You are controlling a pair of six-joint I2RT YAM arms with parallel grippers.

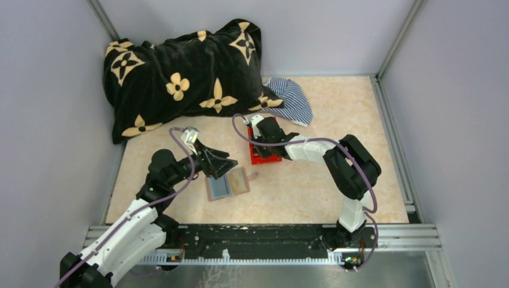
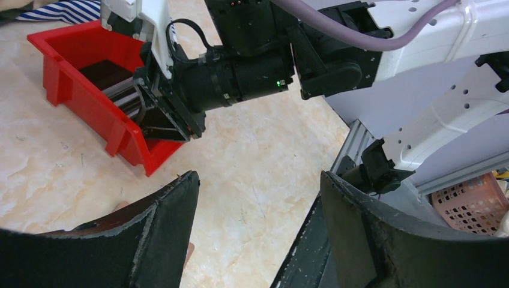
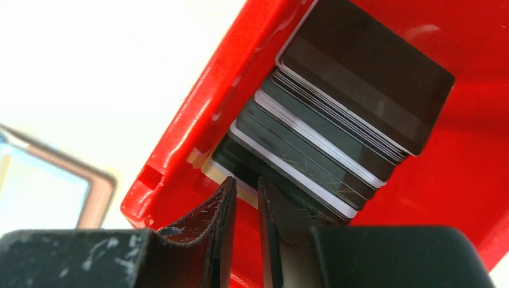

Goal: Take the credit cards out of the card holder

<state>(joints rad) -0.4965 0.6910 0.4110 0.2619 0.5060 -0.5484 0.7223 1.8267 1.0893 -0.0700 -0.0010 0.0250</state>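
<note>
Right pincer (image 3: 246,183) nearly clenched over cards (image 3: 336,120) stacked in bin (image 3: 228,90); whether grasping one, cannot tell. Left pincer (image 2: 258,177) released at open holder (image 1: 227,185), left of bin. Risk: right pincer snags stack edge, drags cards out.

We see a pale, marbled tabletop (image 1: 336,186) with a red bin (image 1: 264,159) sitting near its middle. On the near left of the bin, close to it, the card holder (image 1: 228,183) lies open and flat with its inner panels facing up. Just beyond the bin on the right lies a crumpled blue-and-white striped cloth (image 1: 291,99). Beyond the bin on the left, a black plush blanket (image 1: 180,78) with cream flower shapes is heaped, and its edge touches the cloth.
</note>
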